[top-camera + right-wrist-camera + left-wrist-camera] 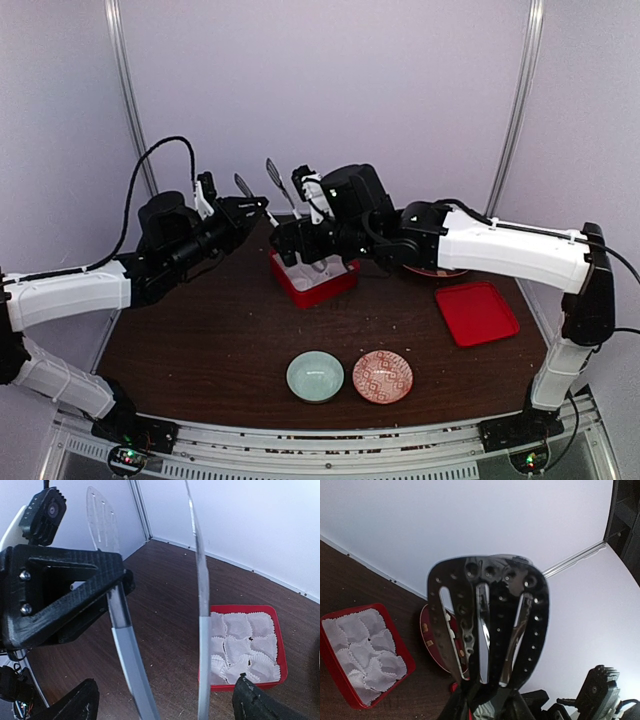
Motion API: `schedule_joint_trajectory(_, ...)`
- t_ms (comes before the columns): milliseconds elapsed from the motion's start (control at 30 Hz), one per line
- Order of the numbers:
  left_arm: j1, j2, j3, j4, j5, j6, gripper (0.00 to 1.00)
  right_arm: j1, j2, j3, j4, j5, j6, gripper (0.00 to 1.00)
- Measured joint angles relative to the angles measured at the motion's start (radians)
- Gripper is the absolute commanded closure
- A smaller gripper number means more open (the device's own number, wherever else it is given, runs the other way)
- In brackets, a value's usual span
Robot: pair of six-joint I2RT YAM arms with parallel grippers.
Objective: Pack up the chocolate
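i see my right gripper spread wide, one finger at each lower corner — the two arms of the silver tongs rise between them. behind, on the dark wood table, a red box of white crinkled paper cups.

Box behind two bowls, lid at right

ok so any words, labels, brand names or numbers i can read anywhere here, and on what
No readable text, number or logo in any view.
red box: plain walls, no label.
red lid: plain, no print.
patterned bowl: red and white pattern only, no letters.
tongs: bare metal with holes, no stamp visible.
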Motion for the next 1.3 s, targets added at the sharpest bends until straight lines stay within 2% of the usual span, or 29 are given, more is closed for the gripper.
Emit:
schedule_joint_trajectory(433, -0.010, -0.044, -0.016, -0.007, -0.067, -0.033, 0.91, 0.000, 0.072, 0.044, -0.024, 0.074, -0.003, 0.34)
schedule_joint_trajectory(1100, -0.022, -0.065, -0.024, -0.029, -0.138, -0.092, 0.94, 0.006, 0.114, 0.147, -0.104, 0.099, -0.077, 0.54)
schedule_joint_trajectory(1233, -0.022, -0.065, -0.024, -0.037, -0.142, -0.104, 0.88, 0.011, 0.119, 0.161, -0.127, 0.094, -0.103, 0.57)
schedule_joint_trajectory(1300, -0.023, -0.067, -0.024, -0.051, -0.142, -0.107, 0.77, 0.013, 0.121, 0.162, -0.138, 0.089, -0.109, 0.58)
